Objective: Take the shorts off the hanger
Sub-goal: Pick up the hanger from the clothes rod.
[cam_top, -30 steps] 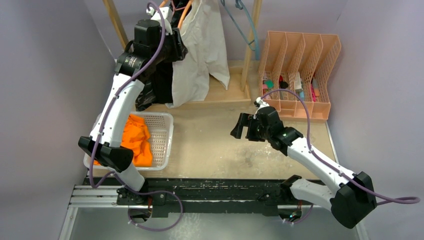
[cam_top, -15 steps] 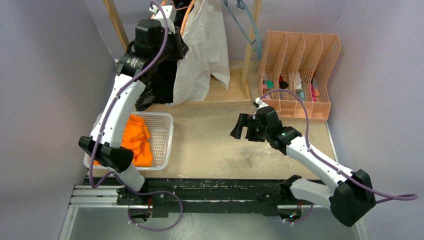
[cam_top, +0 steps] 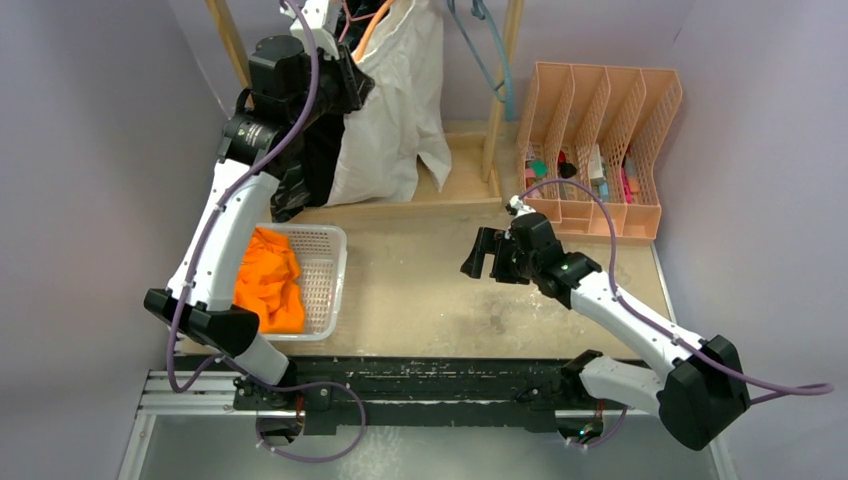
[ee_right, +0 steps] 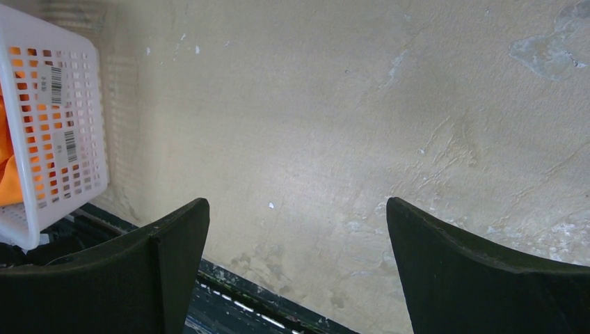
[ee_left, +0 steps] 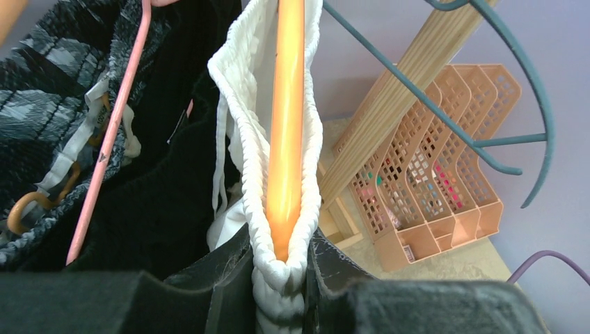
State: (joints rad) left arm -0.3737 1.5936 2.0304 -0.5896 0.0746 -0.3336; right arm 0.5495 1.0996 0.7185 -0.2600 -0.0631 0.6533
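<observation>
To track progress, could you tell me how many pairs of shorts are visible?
4: bright orange fabric shorts in the white mesh basket; white elastic-waist shorts in the left gripper; black shorts and grey camo shorts hanging alongside. More could be hidden.

Plain pale-lilac walls [cam_top: 90,150] on three sides, evenly lit. Below, a scuffed, stained beige tabletop [cam_top: 420,290]. At the back, a light wooden rack of slanted posts [cam_top: 503,90] on a flat wooden base [cam_top: 465,182]. Just right, a peach plastic lattice file sorter [cam_top: 660,120] with four slots. Black metal rail [cam_top: 440,385] along the near edge.
</observation>
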